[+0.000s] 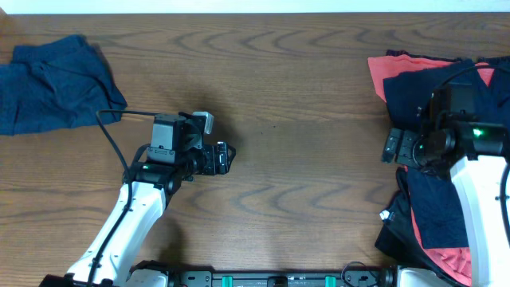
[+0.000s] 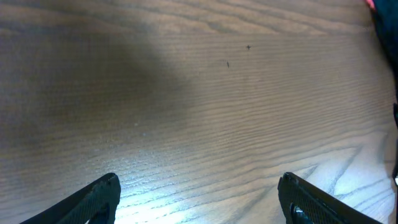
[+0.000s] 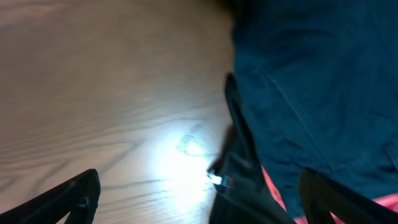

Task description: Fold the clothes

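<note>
Two lots of clothes are on the worktop (image 1: 303,72) as I see it from overhead. One crumpled navy T-shirt (image 1: 52,84) lies alone at the worktop's far left corner. The rest, a heap of navy and coral-red shirts (image 1: 434,215), runs along the worktop's right edge from the far side to the near side, and my right arm (image 1: 478,199) reaches over it. Coral cloth shows at the far end and the near end of that heap, with navy layers lying over it in between.

My left pincer (image 2: 199,186) hangs over the worktop's bare middle-left stretch, well apart from both lots. Its wrist camera shows the two dark fingers (image 2: 93,202) spread wide with only wood grain between them, so it is open and has hold of nothing.

My right pincer (image 3: 199,180) sits above the inner border of the heap, toward the worktop's middle. Its jaws are at full spread. Between them I see pale wood on one side and a dark folded edge of cloth on the other, with a small white label (image 3: 216,180) at that edge and a sliver of coral beneath. Neither finger is closed on the fabric. I cannot tell whether the tips touch it.
</note>
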You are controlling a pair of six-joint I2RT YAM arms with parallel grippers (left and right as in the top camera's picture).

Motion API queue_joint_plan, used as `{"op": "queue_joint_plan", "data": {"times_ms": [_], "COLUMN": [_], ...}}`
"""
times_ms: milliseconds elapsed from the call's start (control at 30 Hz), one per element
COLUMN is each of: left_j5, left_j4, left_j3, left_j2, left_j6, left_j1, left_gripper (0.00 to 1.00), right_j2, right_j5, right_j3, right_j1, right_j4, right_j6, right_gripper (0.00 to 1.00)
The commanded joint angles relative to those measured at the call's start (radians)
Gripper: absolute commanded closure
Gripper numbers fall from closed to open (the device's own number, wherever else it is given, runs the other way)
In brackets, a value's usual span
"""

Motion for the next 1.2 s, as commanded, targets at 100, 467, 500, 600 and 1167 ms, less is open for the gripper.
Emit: {"op": "queue_joint_plan", "data": {"times_ms": [100, 467, 500, 600, 1167], "left_j5": [-0.008, -0.008, -0.008, -0.008, -0.008], "left_j4": [-0.011, 0.0, 0.002, 0.004, 0.002], "left_j3": [0.025, 0.025, 0.025, 0.025, 0.025], "left_j2": [0.03, 0.031, 0.031, 0.031, 0.031], "left_j6": [0.02, 0.021, 0.021, 0.021, 0.021], "left_j1": [-0.003, -0.003, -0.003, -0.003, -0.003], "left_gripper": [0.18, 0.18, 0.18, 0.17, 0.29], "right_j2": [0.118, 0.196, 0.205, 0.235, 0.365], "right_j5": [0.086, -0.16, -0.187, -0.236, -0.233], "right_j3": [0.005, 0.005, 0.005, 0.005, 0.005], "right_j1": [-0.124, -0.237, -0.237, -0.237, -0.258], "right_j4": [-0.035, -0.014, -0.011, 0.0, 0.064], "right_j6": [0.099, -0.049, -0.066, -0.098, -0.04], "right_gripper": [0.01, 0.01, 0.01, 0.01, 0.02]}}
